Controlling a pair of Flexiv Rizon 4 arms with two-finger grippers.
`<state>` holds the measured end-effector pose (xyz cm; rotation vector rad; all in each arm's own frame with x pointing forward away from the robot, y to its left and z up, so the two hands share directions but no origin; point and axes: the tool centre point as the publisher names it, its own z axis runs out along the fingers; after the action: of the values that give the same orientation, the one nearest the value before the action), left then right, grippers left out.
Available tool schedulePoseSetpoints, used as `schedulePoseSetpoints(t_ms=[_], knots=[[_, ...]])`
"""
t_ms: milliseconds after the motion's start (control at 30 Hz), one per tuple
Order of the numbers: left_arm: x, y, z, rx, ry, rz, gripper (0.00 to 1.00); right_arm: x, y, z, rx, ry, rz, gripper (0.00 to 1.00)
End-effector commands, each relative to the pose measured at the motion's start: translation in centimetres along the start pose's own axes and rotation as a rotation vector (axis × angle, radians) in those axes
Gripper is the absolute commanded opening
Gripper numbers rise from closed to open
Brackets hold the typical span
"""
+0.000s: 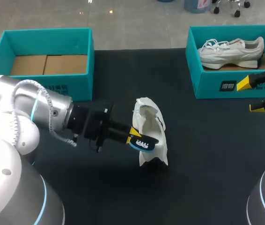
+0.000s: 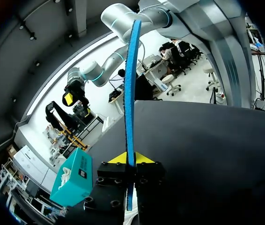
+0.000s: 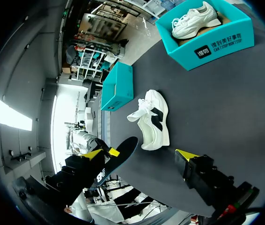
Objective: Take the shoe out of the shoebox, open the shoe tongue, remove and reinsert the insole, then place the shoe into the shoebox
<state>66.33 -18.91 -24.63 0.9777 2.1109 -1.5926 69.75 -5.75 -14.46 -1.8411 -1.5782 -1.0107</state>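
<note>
A white shoe (image 1: 151, 123) lies on the black table near the middle, its opening turned toward my left arm; it also shows ahead of the right gripper (image 3: 153, 123). My left gripper (image 1: 133, 135) is shut on a dark blue insole (image 1: 143, 143), held just beside the shoe's opening. The left wrist view shows this insole (image 2: 131, 89) edge-on, pinched between the yellow tips (image 2: 130, 158). My right gripper (image 1: 250, 96) stands open at the table's right edge, in front of the right shoebox (image 1: 207, 84), with nothing in it. Both of its fingers (image 3: 187, 157) show in its own view.
A teal shoebox (image 1: 83, 61) at the back left shows only its cardboard floor. The teal shoebox at the back right (image 3: 226, 44) holds a second white shoe (image 1: 231, 50). Bare black table lies in front of and between the boxes.
</note>
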Motion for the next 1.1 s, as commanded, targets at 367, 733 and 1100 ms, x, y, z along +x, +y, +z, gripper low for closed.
schedulePoseSetpoints(t_ms=[367,733,1100], knots=[[-0.7,1.9,1.7,0.021,0.004,0.016,0.00,0.0,-0.1,0.0,-0.001,-0.003,0.002,1.00],[-1.2,3.8,1.1,-0.001,0.001,0.003,0.00,0.0,-0.1,0.0,-0.001,-0.003,0.002,1.00],[-1.0,5.1,1.4,-0.014,-0.003,-0.017,0.00,0.0,-0.1,0.0,-0.001,-0.003,0.002,1.00]])
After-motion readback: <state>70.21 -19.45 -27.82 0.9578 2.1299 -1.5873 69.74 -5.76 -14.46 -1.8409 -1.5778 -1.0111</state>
